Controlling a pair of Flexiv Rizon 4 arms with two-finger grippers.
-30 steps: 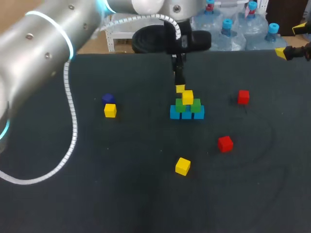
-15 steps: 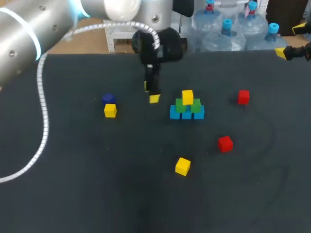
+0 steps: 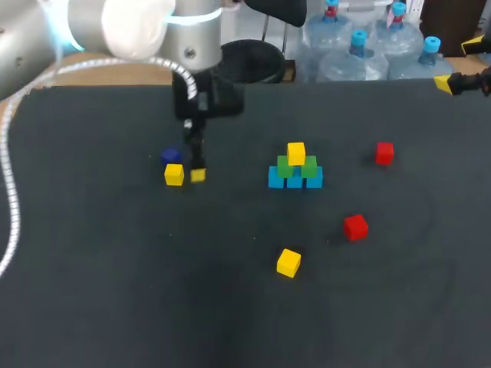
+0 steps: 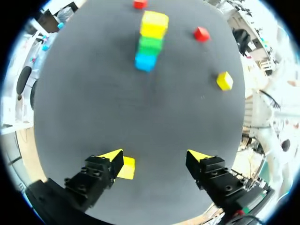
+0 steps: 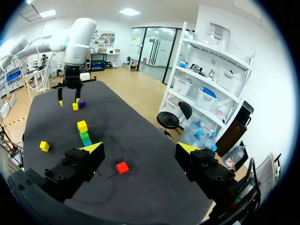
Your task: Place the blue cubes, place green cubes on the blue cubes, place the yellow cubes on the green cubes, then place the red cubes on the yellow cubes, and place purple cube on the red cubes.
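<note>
The left gripper [image 4: 155, 157] hangs over the black table [image 4: 93, 103] with its jaws spread wide, gripping nothing. A yellow cube [image 4: 127, 168] lies just inside one finger, well apart from the other, and a purple cube [image 3: 170, 156] sits close by outside the jaws. Ahead of the jaws stands the stack: blue cubes [image 4: 144, 62], green cubes [image 4: 150, 44], and a top yellow cube [image 4: 153, 24]. Beside it lie a loose yellow cube [image 4: 224, 80] and a red cube [image 4: 202, 33], with a far red cube [image 4: 139, 3] beyond. The right gripper [image 5: 138, 149] is also wide open and empty.
</note>
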